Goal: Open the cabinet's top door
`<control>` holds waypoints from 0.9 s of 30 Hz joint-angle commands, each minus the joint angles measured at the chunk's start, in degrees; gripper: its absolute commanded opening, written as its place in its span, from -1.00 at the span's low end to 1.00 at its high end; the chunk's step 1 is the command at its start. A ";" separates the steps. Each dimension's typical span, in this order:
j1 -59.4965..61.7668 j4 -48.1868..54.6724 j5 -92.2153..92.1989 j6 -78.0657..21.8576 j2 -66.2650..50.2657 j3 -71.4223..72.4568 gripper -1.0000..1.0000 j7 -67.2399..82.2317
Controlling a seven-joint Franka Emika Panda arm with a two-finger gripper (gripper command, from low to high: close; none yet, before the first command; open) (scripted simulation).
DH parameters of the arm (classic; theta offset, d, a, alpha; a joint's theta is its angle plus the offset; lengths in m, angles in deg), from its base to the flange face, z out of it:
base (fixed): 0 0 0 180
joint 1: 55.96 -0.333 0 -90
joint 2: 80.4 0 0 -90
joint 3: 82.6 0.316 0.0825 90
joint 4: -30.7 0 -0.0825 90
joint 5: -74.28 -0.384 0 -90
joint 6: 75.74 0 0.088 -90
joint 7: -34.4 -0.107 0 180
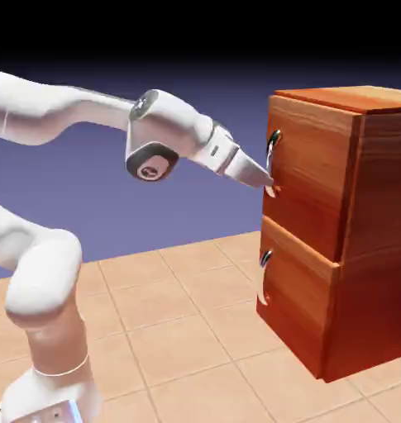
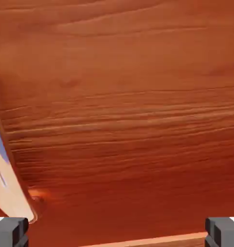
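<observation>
The cabinet (image 1: pixel 344 231) is seen at the right of the exterior view, standing on the tiled floor (image 1: pixel 179 330), reddish-brown wood grain, two stacked front panels. The top door (image 1: pixel 307 178) is the upper, larger panel and is seen flush with the cabinet front, shut. Its curved silver handle (image 1: pixel 272 149) is mounted near the panel's left edge. The lower panel (image 1: pixel 293 299) is seen beneath it with a smaller silver handle (image 1: pixel 264 277). The white arm (image 1: pixel 63 116) is extended from the left, and the gripper (image 1: pixel 268 185) is placed at the top door's face, tips right by the lower end of the long handle; contact cannot be confirmed. In the hand view the frame is filled by the top door's wood grain (image 2: pixel 128 106), with the handle (image 2: pixel 10 188) seen as a pale curved strip at the lower left, outside the left finger. The two grey fingertips (image 2: pixel 10 231) are seen far apart at the bottom corners, so the gripper is spread wide with nothing held between. Nothing else is seen on the floor around the cabinet; only the handle is close to the gripper.
</observation>
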 commanded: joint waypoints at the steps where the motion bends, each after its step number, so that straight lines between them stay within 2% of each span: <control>1: 0.94 0.17 -2.50 -0.32 0.80 1.13 0.00 1.34; 27: 25.30 4.48 -67.29 -8.67 21.66 30.38 0.00 36.15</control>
